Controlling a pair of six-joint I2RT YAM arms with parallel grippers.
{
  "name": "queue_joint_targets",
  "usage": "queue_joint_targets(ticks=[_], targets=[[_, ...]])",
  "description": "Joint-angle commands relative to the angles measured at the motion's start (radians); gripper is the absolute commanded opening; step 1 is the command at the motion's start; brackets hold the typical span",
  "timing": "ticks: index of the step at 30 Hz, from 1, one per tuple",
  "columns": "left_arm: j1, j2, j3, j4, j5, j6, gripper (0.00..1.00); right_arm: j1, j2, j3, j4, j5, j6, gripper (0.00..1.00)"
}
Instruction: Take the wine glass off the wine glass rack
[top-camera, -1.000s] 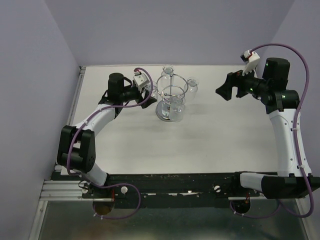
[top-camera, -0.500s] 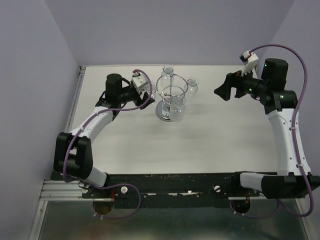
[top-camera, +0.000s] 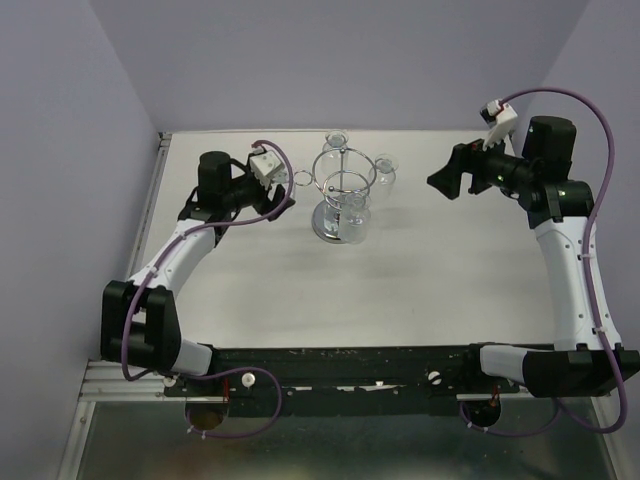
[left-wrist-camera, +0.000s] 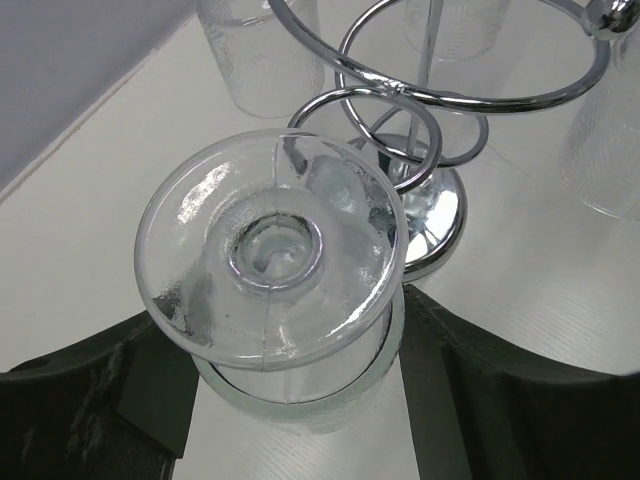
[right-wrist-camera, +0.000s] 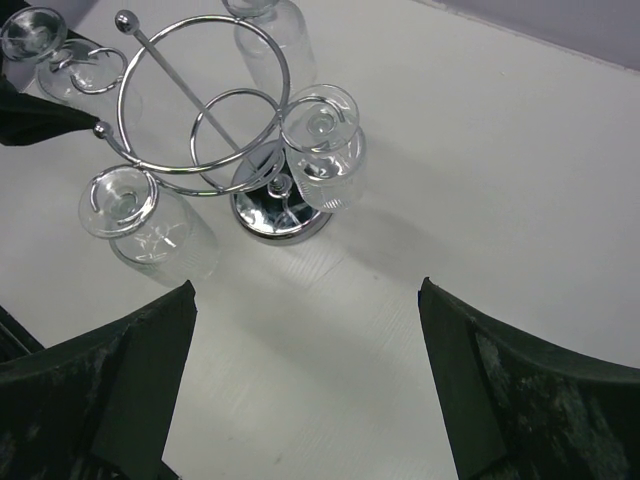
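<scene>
Left fingers (left-wrist-camera: 120, 400) closed against the bowl of the wine glass (left-wrist-camera: 270, 250), one on each side, carrying it upside down with the foot turned up toward the wrist camera. Gripped at the bowl, most likely, as the widest part hanging below the wire and the only part open to a sideways reach. Kept inverted and roughly level, presumably to let the stem slip out through the gap in the small loop (left-wrist-camera: 365, 90) without snagging the foot. Held just beside that loop, on the left of the wine glass rack (left-wrist-camera: 440, 215), above the table (top-camera: 450, 270) and not resting on it. Seemingly free of the wire; hard to rule out a light touch, given the overlap of foot rim and loop from the wrist view.

Right fingers (right-wrist-camera: 100, 380) spread wide around nothing, hanging well apart from the rack on its right side. Parked there, by the look of it, to leave room for the pull and to keep a clear view of the stand. Three other glasses (right-wrist-camera: 320, 135) hung bowl-down around the ring, near enough to be knocked by a careless swing. Rack upright on its round base with nothing steadying it: good reason to pull gently and sideways. Judged nearly done: only needs drawing the glass farther off and setting it down somewhere on the table.
</scene>
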Motion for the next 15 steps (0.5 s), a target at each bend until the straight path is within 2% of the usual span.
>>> queue_joint_targets(ticks=[1, 5, 9, 12, 15], targets=[[0.03, -0.082, 0.022, -0.036, -0.041, -0.033, 0.0, -0.003, -0.021, -0.03, 0.084, 0.071, 0.005, 0.99], [0.033, -0.141, 0.087, -0.157, -0.099, -0.076, 0.0, 0.0, -0.053, -0.039, 0.157, 0.132, -0.05, 0.99], [0.033, -0.168, 0.253, -0.358, -0.13, -0.1, 0.0, 0.0, -0.077, -0.053, 0.229, 0.143, -0.087, 0.97], [0.033, -0.159, 0.382, -0.534, -0.116, -0.113, 0.0, 0.089, -0.119, -0.109, 0.317, 0.152, -0.165, 0.95], [0.035, -0.167, 0.44, -0.61, -0.144, -0.174, 0.0, 0.214, -0.154, -0.165, 0.389, 0.195, -0.236, 0.95]])
